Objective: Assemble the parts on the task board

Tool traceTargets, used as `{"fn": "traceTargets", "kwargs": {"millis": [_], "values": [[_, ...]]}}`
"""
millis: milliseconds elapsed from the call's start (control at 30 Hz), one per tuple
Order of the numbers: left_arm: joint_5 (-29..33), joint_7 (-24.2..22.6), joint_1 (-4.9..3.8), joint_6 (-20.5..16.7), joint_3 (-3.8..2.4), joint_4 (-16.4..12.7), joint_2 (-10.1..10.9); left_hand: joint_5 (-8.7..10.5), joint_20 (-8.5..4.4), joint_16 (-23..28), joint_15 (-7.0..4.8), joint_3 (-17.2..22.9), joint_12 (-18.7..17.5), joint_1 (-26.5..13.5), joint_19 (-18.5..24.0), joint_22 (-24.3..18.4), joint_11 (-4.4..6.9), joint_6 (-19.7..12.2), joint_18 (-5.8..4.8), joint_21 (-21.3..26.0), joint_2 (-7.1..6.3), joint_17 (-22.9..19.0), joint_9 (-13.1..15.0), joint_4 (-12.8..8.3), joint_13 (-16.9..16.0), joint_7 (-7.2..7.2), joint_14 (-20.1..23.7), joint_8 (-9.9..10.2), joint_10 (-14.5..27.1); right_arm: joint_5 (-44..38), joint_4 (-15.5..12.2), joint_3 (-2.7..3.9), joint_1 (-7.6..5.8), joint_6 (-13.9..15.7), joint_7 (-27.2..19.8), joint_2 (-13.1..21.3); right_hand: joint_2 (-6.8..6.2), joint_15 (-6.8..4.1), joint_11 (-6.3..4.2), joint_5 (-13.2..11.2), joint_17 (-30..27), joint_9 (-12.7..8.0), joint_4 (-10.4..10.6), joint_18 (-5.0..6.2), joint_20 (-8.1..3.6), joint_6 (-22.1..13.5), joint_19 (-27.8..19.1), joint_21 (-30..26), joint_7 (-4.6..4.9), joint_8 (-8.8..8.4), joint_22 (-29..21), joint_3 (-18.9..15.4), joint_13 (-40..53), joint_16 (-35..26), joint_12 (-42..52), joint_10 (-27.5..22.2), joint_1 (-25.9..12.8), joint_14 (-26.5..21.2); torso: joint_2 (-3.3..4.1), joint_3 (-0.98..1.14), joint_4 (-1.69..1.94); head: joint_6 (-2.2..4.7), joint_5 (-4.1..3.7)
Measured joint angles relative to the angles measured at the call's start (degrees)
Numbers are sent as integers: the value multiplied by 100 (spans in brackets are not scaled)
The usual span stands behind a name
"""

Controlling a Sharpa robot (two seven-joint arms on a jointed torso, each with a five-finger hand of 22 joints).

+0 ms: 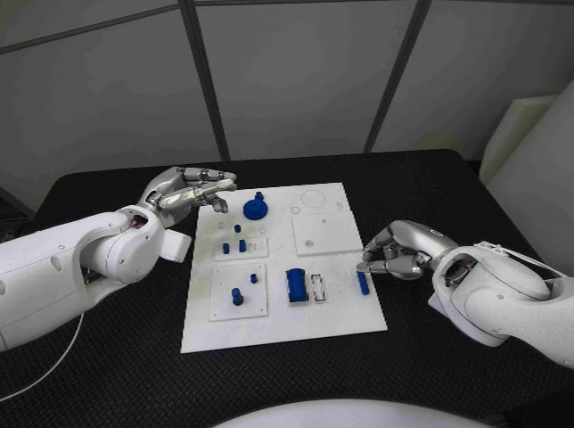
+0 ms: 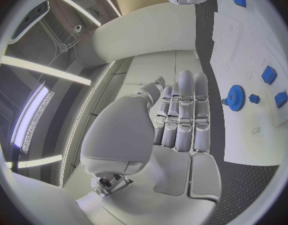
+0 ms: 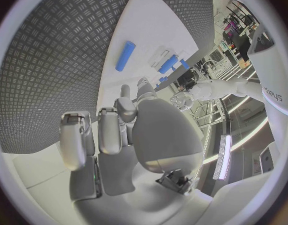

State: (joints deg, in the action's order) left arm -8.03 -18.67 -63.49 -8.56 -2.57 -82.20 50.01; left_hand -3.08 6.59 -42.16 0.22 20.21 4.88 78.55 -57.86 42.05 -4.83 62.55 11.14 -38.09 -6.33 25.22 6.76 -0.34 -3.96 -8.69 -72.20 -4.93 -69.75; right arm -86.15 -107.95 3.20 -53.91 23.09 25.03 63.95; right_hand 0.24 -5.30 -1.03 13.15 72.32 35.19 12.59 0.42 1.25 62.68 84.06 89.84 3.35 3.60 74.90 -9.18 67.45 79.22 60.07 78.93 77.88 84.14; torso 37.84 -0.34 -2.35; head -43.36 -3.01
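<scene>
Mid-task, judging by the layout. Task board [image 1: 281,330] sits mid-surface. Blue gear [image 1: 255,209] stands at the board's far-left corner, looks seated. A few small blue pegs [image 1: 234,244] stand in the left-middle sub-plate, and two more [image 1: 237,297] in the near-left plate. Large blue block [image 1: 295,285] stands near the board's near edge, next to a white slotted holder [image 1: 318,287]. Blue bar [image 1: 362,283] lies loose-looking by the board's right edge. My read: it's not yet placed, and the far-right holes look unfilled.

Left hand [image 1: 187,193] hovers at the board's far-left corner, just beside the gear, fingers extended together, holding nothing. Right hand [image 1: 397,251] is at the board's right edge, close to the bar, fingers curled in; nothing visibly held.

Likely next: bar.
</scene>
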Motion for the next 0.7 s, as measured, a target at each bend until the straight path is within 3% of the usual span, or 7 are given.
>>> {"fn": "traceTargets", "kwargs": {"millis": [233, 700], "values": [[0, -6, 16, 1, 3, -58, 56, 0, 18, 9, 0, -6, 0, -14, -18, -6, 0, 0, 0, 0, -14, 0, 1, -6, -2, 0, 0, 0, 0, -398, -16, -4, 61, -276, 379, -70, -68, -1, 1, 0, 32, -69, 95, 1, 0, 82, 0, 0, -5, 0, 0, -127, 39, 0, 46, 41, -68, 0, -8, -1, 1, -35, -15], [0, 0, 29, -11, 4, -73, 97, 0, 18, 9, 0, -22, 0, -14, -18, -13, 0, 0, 1, 0, -14, 1, 5, -23, -1, 0, 0, 0, 0, -687, -4, -4, 116, -482, 698, -197, -67, -1, -21, 0, 55, -87, 157, 0, 0, 128, 0, 0, -17, 0, 0, -188, 81, 0, 101, 61, -115, 0, -6, -2, 1, -40, -24]]}}
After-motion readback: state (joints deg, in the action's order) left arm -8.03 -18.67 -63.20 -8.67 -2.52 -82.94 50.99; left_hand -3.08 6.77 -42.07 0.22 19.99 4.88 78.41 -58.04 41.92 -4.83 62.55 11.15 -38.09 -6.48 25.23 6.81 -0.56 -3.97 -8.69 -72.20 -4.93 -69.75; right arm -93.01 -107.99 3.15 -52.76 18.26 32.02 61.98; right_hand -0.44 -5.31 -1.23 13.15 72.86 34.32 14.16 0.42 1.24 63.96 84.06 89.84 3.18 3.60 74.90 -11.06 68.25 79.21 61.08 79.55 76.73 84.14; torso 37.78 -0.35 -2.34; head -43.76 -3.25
